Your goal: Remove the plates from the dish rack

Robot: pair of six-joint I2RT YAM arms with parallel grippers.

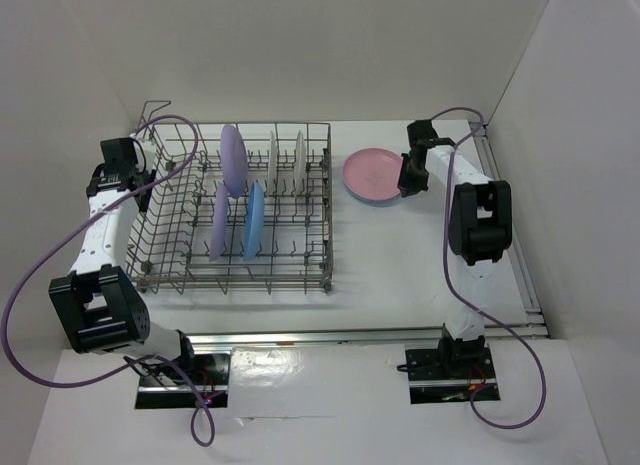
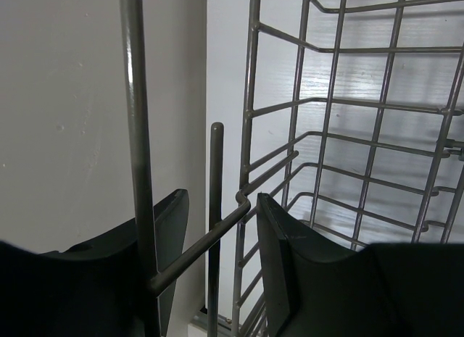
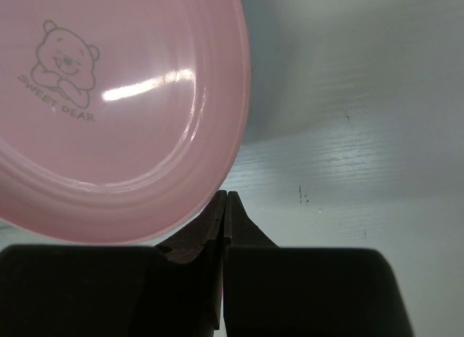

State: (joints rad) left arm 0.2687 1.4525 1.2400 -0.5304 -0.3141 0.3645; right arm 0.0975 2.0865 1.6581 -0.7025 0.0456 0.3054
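The grey wire dish rack (image 1: 190,270) stands left of centre. Upright in it are two lavender plates (image 1: 232,157) (image 1: 219,222), a blue plate (image 1: 254,221) and two white plates (image 1: 272,155) (image 1: 299,155). A pink plate (image 1: 372,173) (image 3: 123,112) lies flat on the table to the right of the rack. My left gripper (image 1: 148,168) (image 2: 221,199) is at the rack's back left corner, its fingers part open around the raised handle wires (image 2: 210,239). At the pink plate's right rim my right gripper (image 1: 408,180) (image 3: 225,196) is shut with nothing in it.
White walls close in the table at the back and on both sides. A metal rail (image 1: 350,335) runs along the near edge by the arm bases. Purple cables (image 1: 20,315) loop from both arms.
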